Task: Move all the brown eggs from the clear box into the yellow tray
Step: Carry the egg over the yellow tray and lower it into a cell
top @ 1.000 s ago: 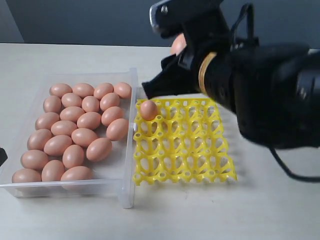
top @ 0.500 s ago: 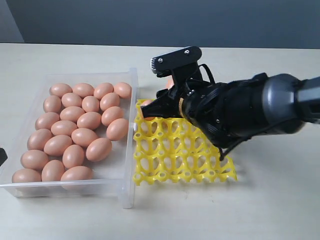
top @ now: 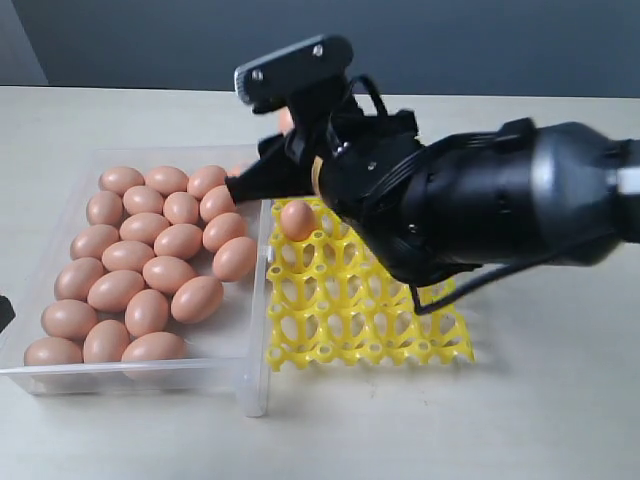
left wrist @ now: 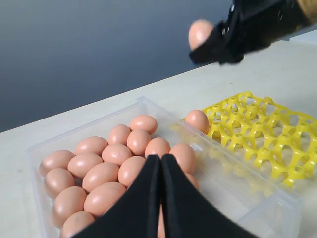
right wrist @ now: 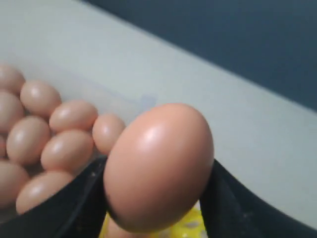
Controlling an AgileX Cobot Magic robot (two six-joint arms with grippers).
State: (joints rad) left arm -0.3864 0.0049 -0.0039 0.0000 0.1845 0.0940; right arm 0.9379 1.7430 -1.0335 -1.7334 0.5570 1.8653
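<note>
Many brown eggs lie packed in the clear box on the left. One egg sits in the far left corner cup of the yellow tray. My right gripper is shut on another brown egg and holds it in the air above the box's far right corner, next to the tray's far left corner; the held egg also shows in the left wrist view. My left gripper is shut with nothing in it, up in the air by the near end of the box.
Box and tray stand side by side on a pale table. The bulky right arm hangs over the far half of the tray and hides several cups. A dark wall runs behind the table.
The right arm has swung left with the egg, from over the tray's far left cups to above the box's far right corner. The egg in the tray's corner cup shows again.
</note>
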